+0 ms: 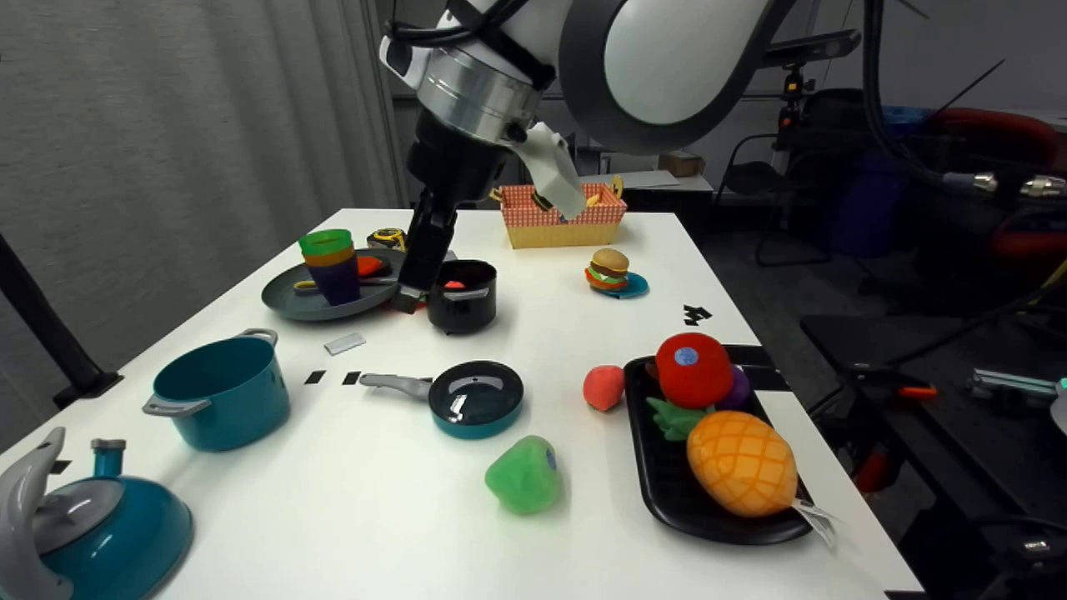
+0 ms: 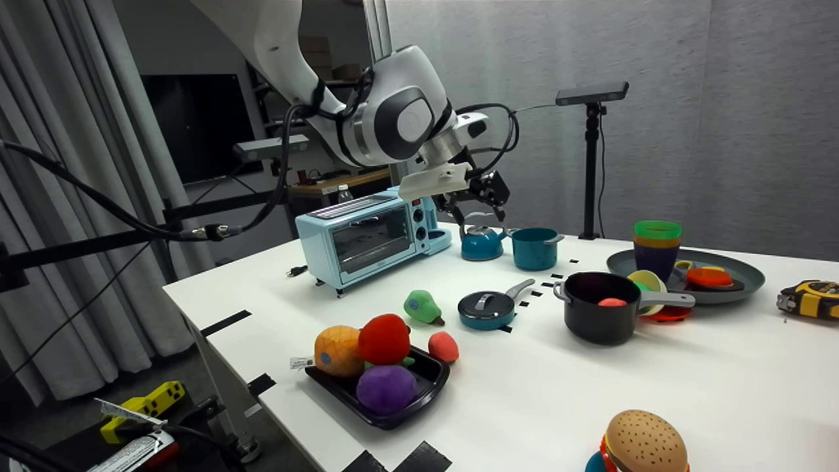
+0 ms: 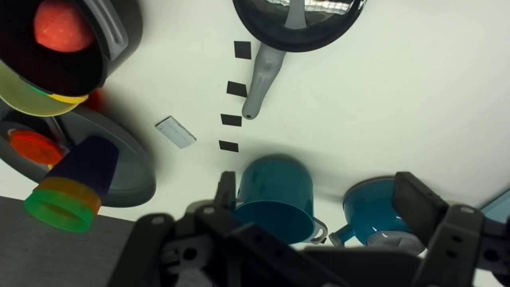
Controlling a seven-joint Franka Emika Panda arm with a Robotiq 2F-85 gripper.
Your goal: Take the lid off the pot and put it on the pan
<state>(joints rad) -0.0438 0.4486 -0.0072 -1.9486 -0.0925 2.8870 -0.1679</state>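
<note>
A grey curtain [image 1: 217, 125] hangs beyond 1 edge of the white counter [image 1: 383, 533]. The lid [image 1: 477, 392] sits on the pan [image 1: 477, 428], well in from the edges, its handle [image 1: 398, 383] pointing toward the curtain edge. A green toy [image 1: 523, 477] lies near it. The pot [image 1: 463, 310], a red toy [image 3: 61, 26] inside, stands just beside the plate [image 1: 288, 298], near the curtain edge; the teal pot [image 1: 229, 417] and kettle [image 1: 133, 533] stand by that edge too. The tray [image 1: 671, 477] of plush toys [image 1: 694, 371] borders the opposite edge. The tool [image 3: 316, 191] hangs above the counter, jaws spread wide.
</note>
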